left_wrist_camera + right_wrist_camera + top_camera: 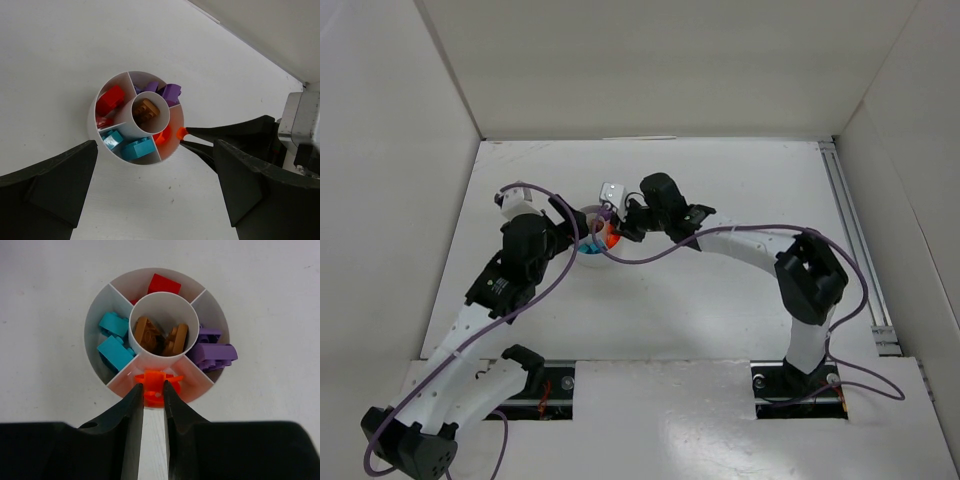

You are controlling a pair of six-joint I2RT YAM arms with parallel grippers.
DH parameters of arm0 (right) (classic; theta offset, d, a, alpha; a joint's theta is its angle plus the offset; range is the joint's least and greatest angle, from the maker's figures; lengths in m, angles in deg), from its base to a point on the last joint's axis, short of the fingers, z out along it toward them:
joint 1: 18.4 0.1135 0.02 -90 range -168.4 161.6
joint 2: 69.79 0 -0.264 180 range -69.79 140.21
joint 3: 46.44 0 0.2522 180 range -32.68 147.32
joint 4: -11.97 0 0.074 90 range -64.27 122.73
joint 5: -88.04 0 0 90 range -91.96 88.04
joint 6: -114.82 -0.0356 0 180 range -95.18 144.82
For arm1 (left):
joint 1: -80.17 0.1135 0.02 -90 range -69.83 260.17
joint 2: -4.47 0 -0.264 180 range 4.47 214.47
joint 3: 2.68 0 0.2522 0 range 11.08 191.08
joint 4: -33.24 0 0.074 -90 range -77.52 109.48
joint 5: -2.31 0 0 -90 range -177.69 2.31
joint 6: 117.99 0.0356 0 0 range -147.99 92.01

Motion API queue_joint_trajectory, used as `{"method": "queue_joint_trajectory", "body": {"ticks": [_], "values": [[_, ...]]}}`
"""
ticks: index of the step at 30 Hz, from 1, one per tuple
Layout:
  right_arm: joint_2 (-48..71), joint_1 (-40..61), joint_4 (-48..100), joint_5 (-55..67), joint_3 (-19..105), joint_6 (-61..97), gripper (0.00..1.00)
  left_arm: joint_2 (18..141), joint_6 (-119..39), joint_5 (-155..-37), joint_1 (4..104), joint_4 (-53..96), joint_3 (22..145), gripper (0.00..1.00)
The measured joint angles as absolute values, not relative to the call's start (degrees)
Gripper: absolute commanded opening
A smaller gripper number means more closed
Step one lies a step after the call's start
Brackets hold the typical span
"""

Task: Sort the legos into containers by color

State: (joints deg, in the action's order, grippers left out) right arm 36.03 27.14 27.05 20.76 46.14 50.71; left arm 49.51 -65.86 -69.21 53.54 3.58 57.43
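1. Black fingers of your right tool (151, 388) fill the bottom of the right wrist view. They are pinched narrow on an orange lego (152, 377).
2. That lego hangs right at the outer rim of the white dish (90, 320), over the wedge facing the tool. The left wrist view shows another orange piece (161, 136) already lying in that wedge.
3. You will find the dish on the table about midway between the near and far edges, closer to the left edge than the right.
4. Teal legos (112, 337), a red one (164, 285) and purple ones (215, 352) each have their own wedge, and brown ones (160, 337) sit in the central hub.
5. You appear to be at the drop step for orange. The lego is so close to the rim that I would nudge it inward toward the hub and lower it a little. Only then spread the fingers, or it may tip outside.
6. Your left tool (572, 235) hovers just beside the dish on its left, spread wide and holding nothing.
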Motion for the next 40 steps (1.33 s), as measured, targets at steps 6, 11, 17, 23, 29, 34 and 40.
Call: {"method": "queue_joint_trajectory", "body": {"ticks": [6,11,17,23,29,34,40], "values": [[37.8,27.4,27.0,20.8,47.7,50.1,0.33,49.4,-66.0,-69.2,53.5,3.6,56.7,1.00],[37.9,27.6,27.0,20.7,48.0,49.7,0.52,49.3,-66.0,-69.2,53.5,3.4,56.4,1.00],[37.6,27.8,27.0,20.0,47.8,49.8,0.78,49.3,-66.0,-68.8,53.5,3.3,56.4,1.00],[26.0,26.8,27.2,15.8,40.0,51.7,1.00,48.5,-66.9,-67.3,53.5,1.9,56.4,1.00],[-0.3,15.4,26.2,12.5,23.4,52.5,1.00,48.0,-68.3,-65.5,53.5,-0.4,56.4,1.00],[-21.4,8.2,32.1,3.2,12.6,52.5,1.00,47.0,-69.5,-63.5,53.5,-1.9,56.4,1.00],[-32.8,6.1,41.9,-7.4,10.2,52.2,1.00,46.0,-70.6,-62.1,53.5,-3.0,56.4,1.00]]}}
